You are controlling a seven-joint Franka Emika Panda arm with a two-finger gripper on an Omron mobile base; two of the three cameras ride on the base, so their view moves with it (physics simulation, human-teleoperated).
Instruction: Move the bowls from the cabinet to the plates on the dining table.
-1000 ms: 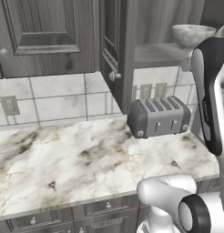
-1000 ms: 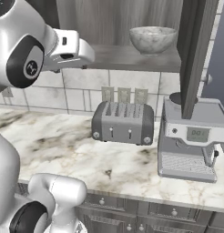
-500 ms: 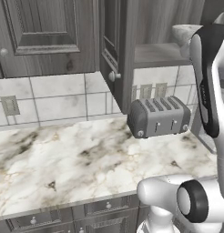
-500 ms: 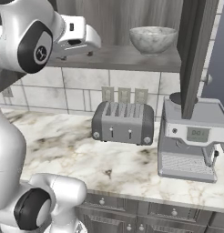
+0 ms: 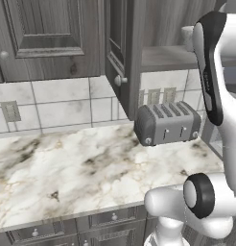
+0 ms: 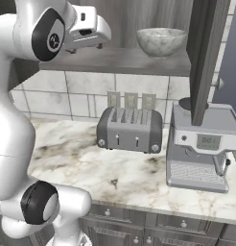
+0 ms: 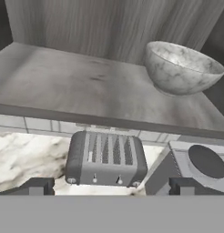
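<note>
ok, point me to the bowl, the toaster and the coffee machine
bowl [image 7: 182, 68], hand view, on its outer wall.
toaster [image 6: 130, 130], right base view, on its front face above the levers.
coffee machine [image 6: 206, 142], right base view, on its front display panel.

Bare shelf [image 7: 73, 86] beside bowl [image 7: 183, 68] (doors open)

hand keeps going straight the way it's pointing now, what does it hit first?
Probably the bare cabinet shelf or the wood back wall behind it. The open hand aims left of the bowl, so it likely passes beside it. Depth is unclear.
</note>
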